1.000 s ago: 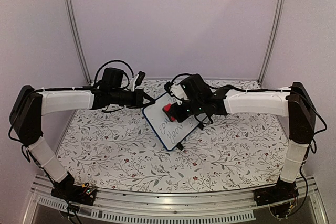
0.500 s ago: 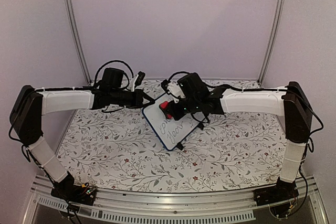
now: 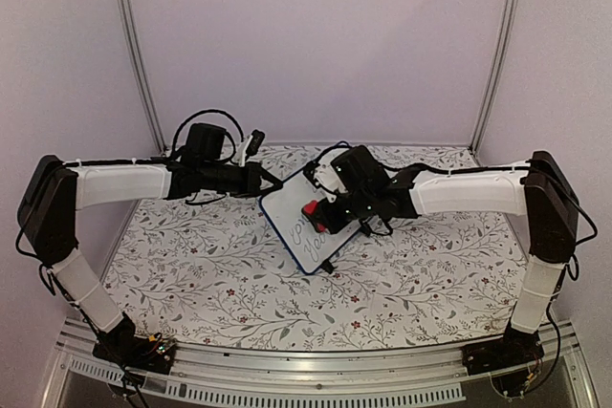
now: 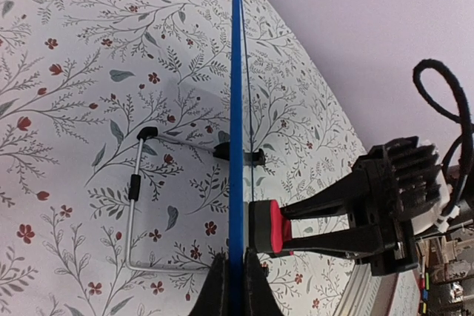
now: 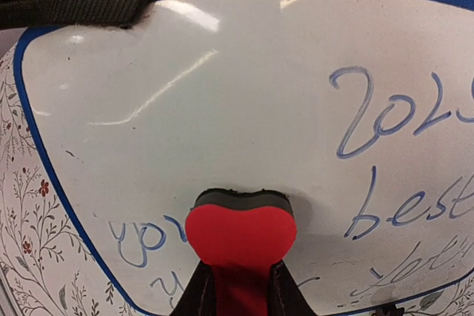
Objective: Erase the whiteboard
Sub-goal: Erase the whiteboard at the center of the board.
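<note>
The step in hand is wiping. To do it well, the red eraser [image 5: 241, 231] should press flat against the whiteboard [image 5: 222, 86] and sweep in overlapping passes over the blue handwriting. In the right wrist view that writing fills the lower band and the right side of the face, while the upper left is already clean. The right end effector [image 5: 238, 290] is clamped on the eraser, its fingers pinching the red block from both sides with the dark felt leading. The push should be firm enough to lift ink but light enough that the board does not twist. What steadies the board is the left end effector [image 4: 235, 286], whose fingers are closed tight on the blue frame at one edge. Strokes running toward that clamped edge, rather than levering on the far corner, should load the grip least. The board stands on edge, tilted, over the middle-back of the floral tabletop [image 3: 191, 274], between the two arms, with its written face turned toward the right arm. The eraser sits low and left of centre on that face, just right of the word beginning "yo". From the left wrist view the felt looks to be touching the surface, though the edge-on angle leaves that slightly uncertain.
</note>
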Motion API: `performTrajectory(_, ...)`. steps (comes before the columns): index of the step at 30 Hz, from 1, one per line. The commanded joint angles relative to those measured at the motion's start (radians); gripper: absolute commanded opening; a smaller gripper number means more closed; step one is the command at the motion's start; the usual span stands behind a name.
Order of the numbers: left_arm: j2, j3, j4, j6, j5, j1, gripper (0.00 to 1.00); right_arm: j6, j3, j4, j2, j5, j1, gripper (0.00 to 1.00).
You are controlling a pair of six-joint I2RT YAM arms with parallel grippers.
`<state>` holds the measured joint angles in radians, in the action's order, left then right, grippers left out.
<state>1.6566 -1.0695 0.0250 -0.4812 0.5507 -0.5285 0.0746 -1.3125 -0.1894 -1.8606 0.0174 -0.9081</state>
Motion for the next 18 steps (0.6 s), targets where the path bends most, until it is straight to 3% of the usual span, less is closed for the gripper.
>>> performTrajectory(1, 0.005, 0.002, 0.013, -0.002, 0.011, -0.011, 0.00, 0.004, -0.082, -0.038, -0.019, 0.020, 0.019, 0.06)
performTrajectory(10, 0.004, 0.000, 0.014, -0.004, 0.015, -0.011, 0.00, -0.022, -0.238, -0.080, -0.093, 0.020, 0.047, 0.06)
performTrajectory(18, 0.001, 0.000, 0.013, -0.004, 0.015, -0.010, 0.00, -0.020, -0.153, -0.064, -0.100, 0.009, 0.048, 0.06)
